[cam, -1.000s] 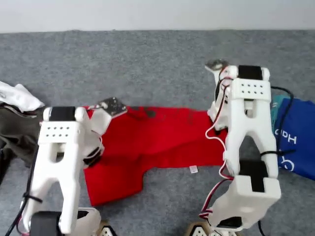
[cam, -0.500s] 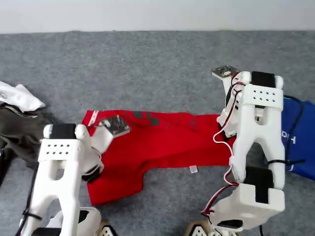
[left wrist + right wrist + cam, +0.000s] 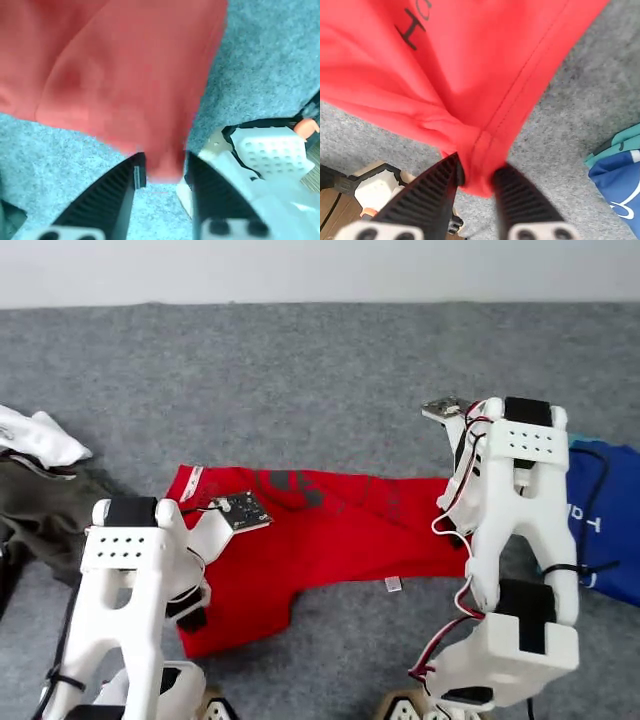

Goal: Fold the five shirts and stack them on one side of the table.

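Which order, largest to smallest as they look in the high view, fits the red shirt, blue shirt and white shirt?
1. red shirt, clearly largest.
2. blue shirt, cut off at the picture's edge, so only its visible part counts.
3. white shirt, smallest, also cut off at the edge.

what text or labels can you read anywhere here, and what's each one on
Dark print on the red shirt: smeared in the high view, cut off in the right wrist view; no whole word reads.
White print on the blue shirt: mostly hidden behind an arm; unreadable.
White tag at the red shirt's hem: too small to read.
No other text.
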{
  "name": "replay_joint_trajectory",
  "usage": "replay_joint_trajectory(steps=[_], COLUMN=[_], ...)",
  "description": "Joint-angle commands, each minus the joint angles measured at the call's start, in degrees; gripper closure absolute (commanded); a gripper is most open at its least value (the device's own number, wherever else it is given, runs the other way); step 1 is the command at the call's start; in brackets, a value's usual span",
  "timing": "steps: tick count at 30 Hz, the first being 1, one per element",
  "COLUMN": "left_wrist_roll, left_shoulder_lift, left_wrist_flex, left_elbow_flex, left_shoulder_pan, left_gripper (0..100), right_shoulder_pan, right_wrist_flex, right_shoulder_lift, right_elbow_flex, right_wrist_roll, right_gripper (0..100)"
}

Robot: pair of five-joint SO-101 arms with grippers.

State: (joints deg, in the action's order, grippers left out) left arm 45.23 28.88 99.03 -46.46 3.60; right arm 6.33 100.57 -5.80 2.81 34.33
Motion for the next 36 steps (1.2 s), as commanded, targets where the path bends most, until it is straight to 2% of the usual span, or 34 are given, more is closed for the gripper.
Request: replay_joint_trajectory(steps=[1,4,6,10,14,21,25,30,36], left_wrist_roll=[-3.6,-5.98,-6.95,-10.55,-18.37,-27.52,-28.13,-28.13,-27.78], left_shoulder_lift=[1.67,1.67,1.67,1.67,1.49,-1.58,-11.52,-24.18,-38.42], left_wrist_flex=[1.49,1.49,1.41,-0.18,-5.63,-22.77,-27.52,-31.82,-31.47], left_elbow_flex=[2.86,4.79,6.02,11.74,18.24,19.38,19.91,23.43,29.76], left_shoulder_pan=[-0.26,0.18,0.18,0.18,0.18,0.0,0.18,0.18,0.26], left_gripper=[80,79,79,79,80,97,98,98,98], right_shoulder_pan=[0.84,0.4,0.22,0.04,-0.48,-4.44,-5.67,-6.2,-4.35], right_wrist_flex=[2.15,2.15,2.15,2.15,2.07,-5.67,-11.03,-17.27,-26.86], right_shoulder_lift=[3.56,3.56,3.65,3.65,3.03,-1.98,-7.6,-15.6,-21.85], right_elbow_flex=[-0.62,-0.62,-0.79,-5.19,-11.69,-12.66,-12.66,-12.66,-12.75], right_wrist_roll=[0.53,0.35,0.26,0.18,-0.79,-12.75,-16.44,-16.97,-16.53], right_gripper=[73.1,61.6,61.8,67.3,77.0,99.7,99.1,98.9,98.9])
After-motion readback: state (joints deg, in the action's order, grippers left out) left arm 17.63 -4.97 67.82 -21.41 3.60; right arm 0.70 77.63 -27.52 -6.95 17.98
